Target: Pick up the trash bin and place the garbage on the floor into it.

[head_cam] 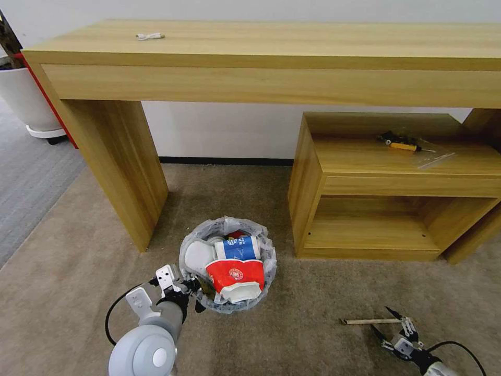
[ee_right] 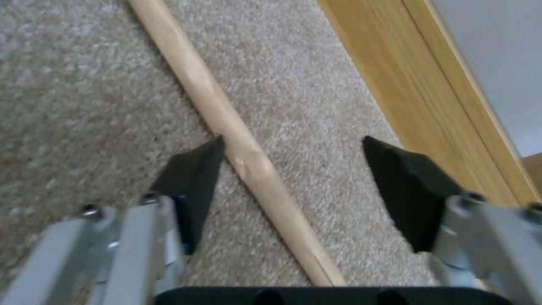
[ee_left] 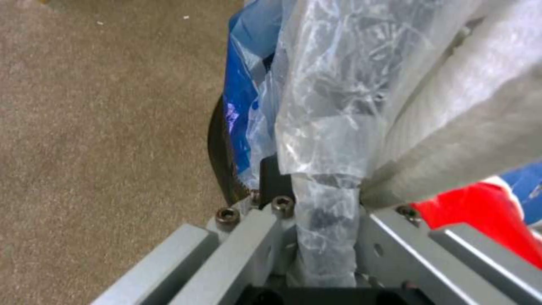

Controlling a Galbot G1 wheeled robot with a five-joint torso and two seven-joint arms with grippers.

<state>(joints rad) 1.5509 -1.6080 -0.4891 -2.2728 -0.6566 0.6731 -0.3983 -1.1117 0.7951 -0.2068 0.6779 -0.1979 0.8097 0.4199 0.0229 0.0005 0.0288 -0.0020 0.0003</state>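
The trash bin (head_cam: 228,303), black with a crinkled plastic liner, stands on the beige floor (head_cam: 78,271) in front of the desk. It holds a white slipper (head_cam: 200,257), a blue-white cup (head_cam: 237,248) and a red wrapper (head_cam: 236,274). My left gripper (head_cam: 195,293) is shut on the bin's near-left rim; the left wrist view shows the gripper (ee_left: 322,199) pinching the liner (ee_left: 333,106) and the black rim (ee_left: 217,144). A wooden stick (head_cam: 371,321) lies on the carpet at the right. My right gripper (head_cam: 385,319) is low over it and open, the stick (ee_right: 237,144) lying between its fingers (ee_right: 192,182).
A long wooden desk (head_cam: 261,57) spans the back, its left leg (head_cam: 120,167) to the left of the bin. A low wooden shelf unit (head_cam: 386,183) with a screwdriver (head_cam: 402,145) stands at the right. A white planter (head_cam: 26,99) and grey carpet (head_cam: 26,177) lie far left.
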